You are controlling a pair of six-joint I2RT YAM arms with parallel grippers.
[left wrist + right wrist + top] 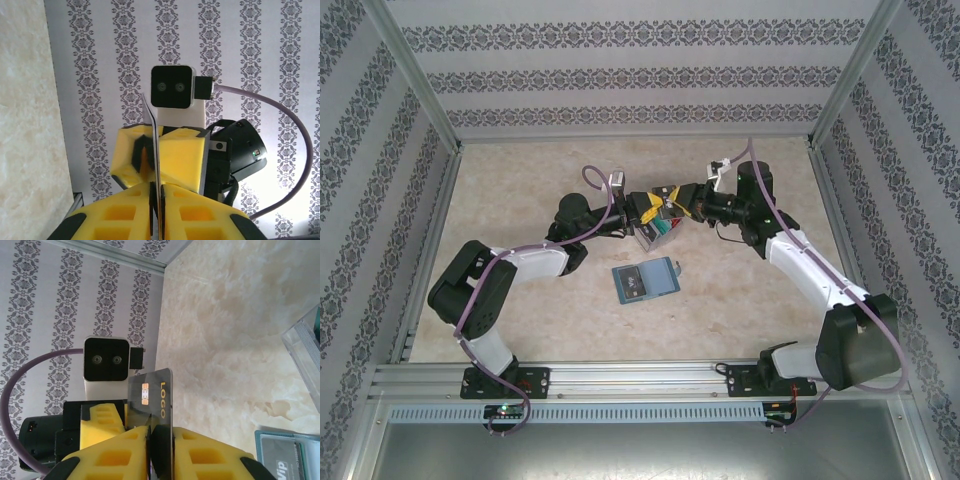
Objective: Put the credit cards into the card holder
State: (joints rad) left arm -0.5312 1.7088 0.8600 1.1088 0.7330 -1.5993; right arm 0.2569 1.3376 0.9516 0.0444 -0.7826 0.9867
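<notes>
left pincer (156, 194) holds one card, right pincer (161, 437) is still open around it; once both pinch it, loosen only one side before carrying it to the wallet (646, 280).

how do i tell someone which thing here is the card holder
On the beige marbled table, look nearer the arm bases than where the left hand and right hand meet. The card holder is the flat teal-blue wallet lying alone there, showing a dark card, unlike the clear plastic box up by the hands.

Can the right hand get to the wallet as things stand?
Probably not yet. The left hand seems to hold one card in mid-air, with the right hand's fingers open around it; the wallet lies open nearby, uncovered.
</notes>
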